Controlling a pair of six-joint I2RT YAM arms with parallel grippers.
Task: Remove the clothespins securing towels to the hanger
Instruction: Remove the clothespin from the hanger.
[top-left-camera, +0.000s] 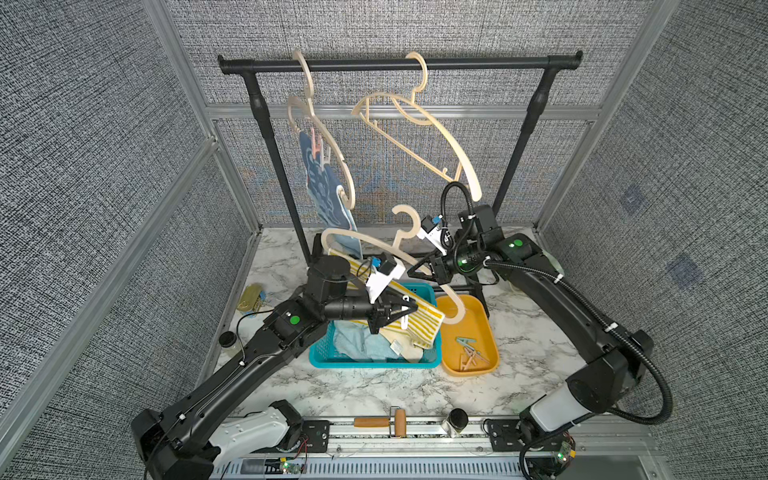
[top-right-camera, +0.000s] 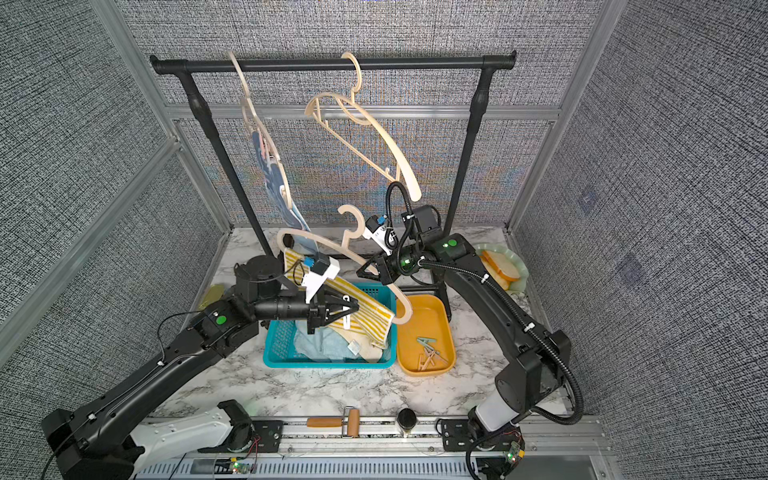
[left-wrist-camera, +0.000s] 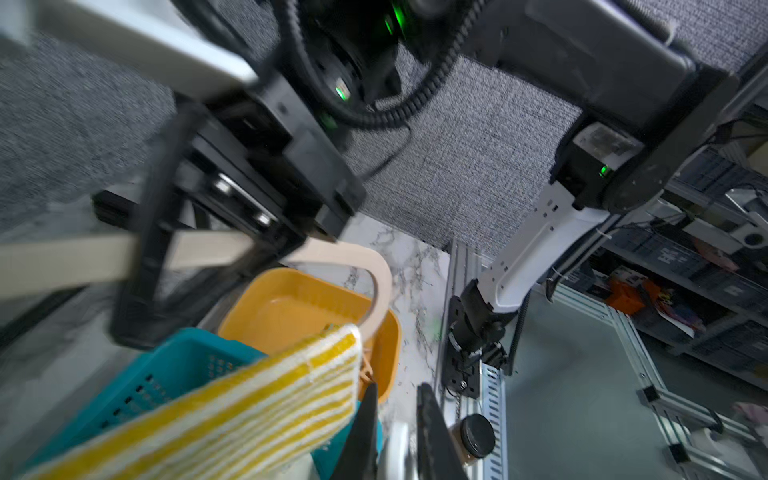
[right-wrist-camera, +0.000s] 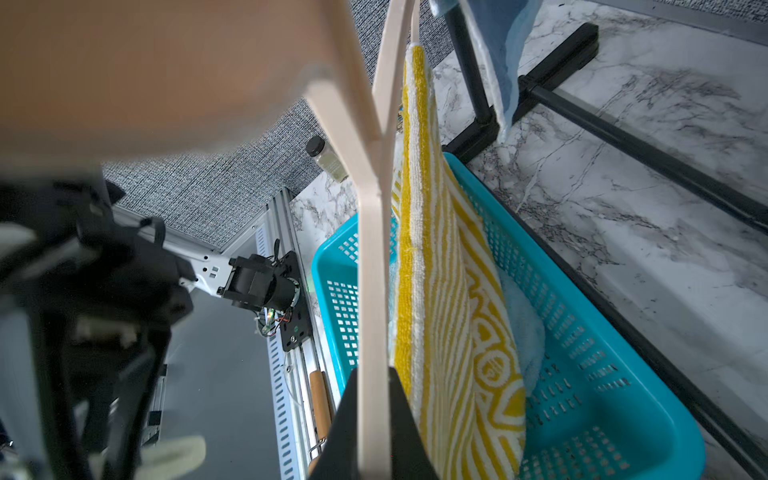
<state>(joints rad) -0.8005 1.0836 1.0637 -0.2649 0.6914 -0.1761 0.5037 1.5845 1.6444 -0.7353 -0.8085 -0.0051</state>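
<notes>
My right gripper (top-left-camera: 415, 270) (right-wrist-camera: 374, 374) is shut on the bar of a beige hanger (top-left-camera: 365, 245), holding it tilted above the teal basket (top-left-camera: 374, 362). The yellow-and-white striped towel (top-left-camera: 424, 320) (right-wrist-camera: 440, 291) hangs from that hanger into the basket. My left gripper (top-left-camera: 413, 308) (left-wrist-camera: 398, 388) lies at the towel's edge, shut on a white clothespin (left-wrist-camera: 397, 449); whether the pin still bites the towel I cannot tell. A dark blue towel (top-left-camera: 328, 195) hangs on another hanger (top-left-camera: 332, 145) under a pink clothespin (top-left-camera: 316, 145). Loose clothespins (top-left-camera: 469, 353) lie in the orange tray (top-left-camera: 473, 320).
A black rack (top-left-camera: 399, 64) spans the back and also carries a bare hanger (top-left-camera: 436, 137). A light aqua towel (top-left-camera: 353, 340) lies in the basket. Two jars (top-left-camera: 227, 338) (top-left-camera: 456, 419) and a wooden roller (top-left-camera: 399, 422) sit near the front; a plate (top-right-camera: 519, 257) stands behind the right arm.
</notes>
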